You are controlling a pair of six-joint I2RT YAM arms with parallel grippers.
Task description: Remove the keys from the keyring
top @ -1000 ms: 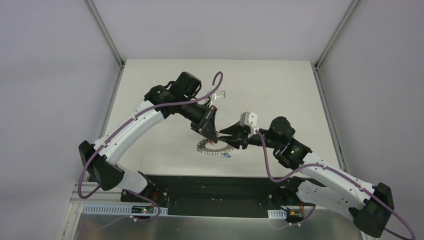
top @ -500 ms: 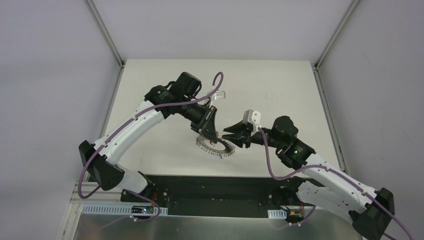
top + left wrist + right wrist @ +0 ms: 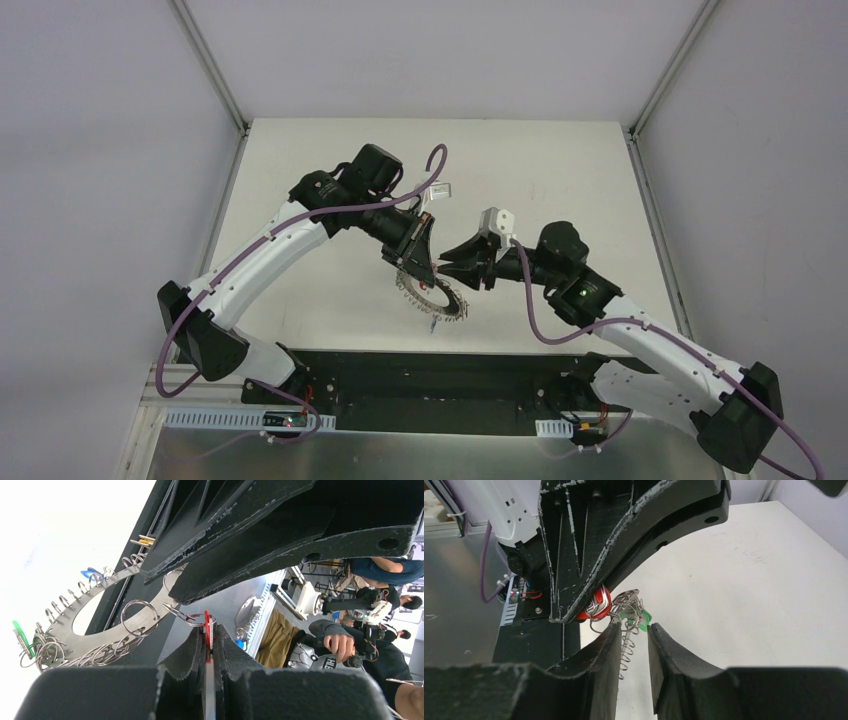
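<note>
Pale table (image 3: 560, 170), black plate (image 3: 440, 372) at edge

Tilted silvery keyring (image 3: 432, 298), coloured-tag keys (image 3: 206, 627) on it

Soft, even light from above fills the top view, and the arms throw only weak shadows on the pale white bench (image 3: 560, 180). In the left wrist view this bench is burnt out to pure white. The black left claw (image 3: 209, 632) and the black right claw (image 3: 634, 627) look dark and blurred close to the lens.
</note>
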